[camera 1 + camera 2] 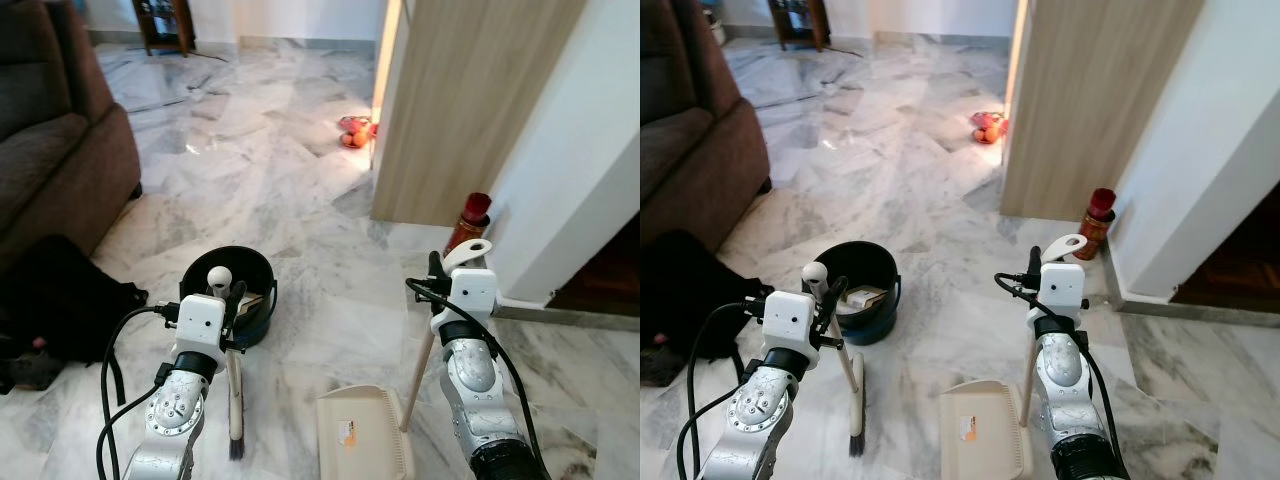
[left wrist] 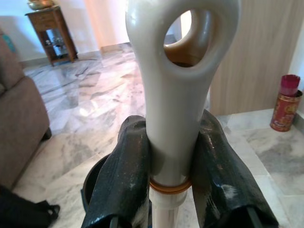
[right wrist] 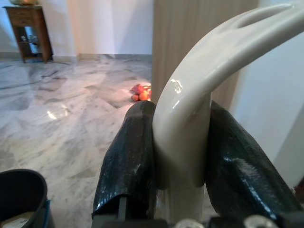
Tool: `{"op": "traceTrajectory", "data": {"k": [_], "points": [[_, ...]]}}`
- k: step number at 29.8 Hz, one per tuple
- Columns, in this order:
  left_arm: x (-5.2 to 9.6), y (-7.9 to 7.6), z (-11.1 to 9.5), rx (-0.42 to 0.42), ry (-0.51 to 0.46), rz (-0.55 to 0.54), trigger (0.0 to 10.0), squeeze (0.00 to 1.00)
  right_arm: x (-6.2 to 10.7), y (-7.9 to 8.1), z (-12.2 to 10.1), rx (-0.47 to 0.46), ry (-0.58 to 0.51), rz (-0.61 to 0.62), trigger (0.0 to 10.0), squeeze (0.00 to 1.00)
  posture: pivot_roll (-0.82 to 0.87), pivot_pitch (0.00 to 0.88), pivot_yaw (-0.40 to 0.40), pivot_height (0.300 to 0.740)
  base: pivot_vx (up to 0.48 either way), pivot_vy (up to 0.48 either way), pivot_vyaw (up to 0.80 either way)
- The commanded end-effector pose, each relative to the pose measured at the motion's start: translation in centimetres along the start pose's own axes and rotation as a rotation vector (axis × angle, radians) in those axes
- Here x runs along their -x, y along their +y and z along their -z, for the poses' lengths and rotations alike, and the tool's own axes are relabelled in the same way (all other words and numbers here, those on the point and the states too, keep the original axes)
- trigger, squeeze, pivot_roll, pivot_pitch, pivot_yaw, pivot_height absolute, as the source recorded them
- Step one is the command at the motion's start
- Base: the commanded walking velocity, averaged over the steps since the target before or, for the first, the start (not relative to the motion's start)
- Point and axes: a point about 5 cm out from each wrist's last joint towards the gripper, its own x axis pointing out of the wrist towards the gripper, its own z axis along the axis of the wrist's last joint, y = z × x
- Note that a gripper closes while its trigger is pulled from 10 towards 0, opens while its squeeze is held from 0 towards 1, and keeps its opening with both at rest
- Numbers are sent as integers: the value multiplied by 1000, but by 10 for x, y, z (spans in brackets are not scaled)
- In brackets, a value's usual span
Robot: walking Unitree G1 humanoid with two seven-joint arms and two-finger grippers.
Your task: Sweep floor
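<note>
From my head, I see my left gripper (image 1: pixel 232 296) with its jaws pinching the broom (image 1: pixel 236 400) high on the handle, the bristles resting on the marble floor (image 1: pixel 250 160) just in front of me. My right gripper (image 1: pixel 452 266) has its jaws pinching the handle of the dustpan (image 1: pixel 365 432), whose tray lies flat on the floor beside the broom head. A dark bucket (image 1: pixel 232 292) stands right behind the broom; swinging the bristles back could knock it over and spill what lies inside. A red tin (image 1: pixel 466 222) stands by the wall corner close to my right arm, easy to topple if I swing the dustpan outward. Some oranges lie far off by the wooden panel (image 1: pixel 470 110), and a black bag (image 1: pixel 50 300) sits beside the sofa (image 1: pixel 55 150).

From my left wrist, both fingers (image 2: pixel 118 185) press against the glossy broom shaft just below its hanging loop. So high a hold gives little leverage; a hard stroke could twist the shaft in my grip.

From my right wrist, my fingers (image 3: pixel 128 161) clamp the curved dustpan handle (image 3: pixel 190 118). It is smooth and rounded, so the pan may pivot and let dirt slide under its lip.
</note>
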Motion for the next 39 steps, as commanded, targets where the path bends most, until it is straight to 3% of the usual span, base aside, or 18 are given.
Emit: {"op": "traceTrajectory", "data": {"k": [1, 39], "points": [[-4, 3, -7, -34, -37, -1, 10000, 0, -5, 1, -6, -9, -24, -1, 10000, 0, 139, 38, -13, 740, 0, 0, -800], [-8, 6, -6, -42, -29, -15, 10000, 0, -5, 0, -7, -8, -22, 11, 10000, 0, 128, 69, -3, 740, 0, -70, -800]]}}
